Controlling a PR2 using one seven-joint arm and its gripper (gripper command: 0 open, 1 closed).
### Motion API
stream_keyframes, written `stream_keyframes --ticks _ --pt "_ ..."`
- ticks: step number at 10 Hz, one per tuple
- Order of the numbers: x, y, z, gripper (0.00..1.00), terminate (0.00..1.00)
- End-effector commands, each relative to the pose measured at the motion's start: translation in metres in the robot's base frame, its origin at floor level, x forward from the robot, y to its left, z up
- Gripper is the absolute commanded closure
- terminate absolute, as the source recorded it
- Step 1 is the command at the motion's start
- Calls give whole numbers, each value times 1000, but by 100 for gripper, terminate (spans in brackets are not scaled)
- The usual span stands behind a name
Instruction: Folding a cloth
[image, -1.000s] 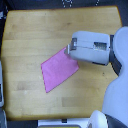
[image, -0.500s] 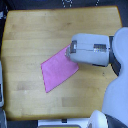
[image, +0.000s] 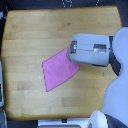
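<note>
Wooden tabletop (image: 30, 40) fills your view from above. Your gripper (image: 71, 51) sits over the cloth's upper corner (its fingers are hidden, so you cannot tell its grip). From there the cloth (image: 57, 72) spreads flat toward the exterior view's lower left, mid-table.

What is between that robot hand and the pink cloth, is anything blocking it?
Nothing visible blocks it. The cloth lies flat on the bare wooden table, and the arm's bulky end already reaches over the cloth's corner toward the exterior view's right. The gripper's fingers are hidden under the arm, so whether they touch the cloth cannot be told.
</note>
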Motion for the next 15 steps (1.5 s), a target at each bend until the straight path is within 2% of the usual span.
stream_keyframes --ticks 1,5,9,11,13,15 --pt "0 -4 0 100 0" --pt "3 -7 13 100 0" --pt "18 -10 45 100 0" --pt "18 15 80 100 0" --pt "15 44 97 100 0" --pt "3 63 108 100 0"
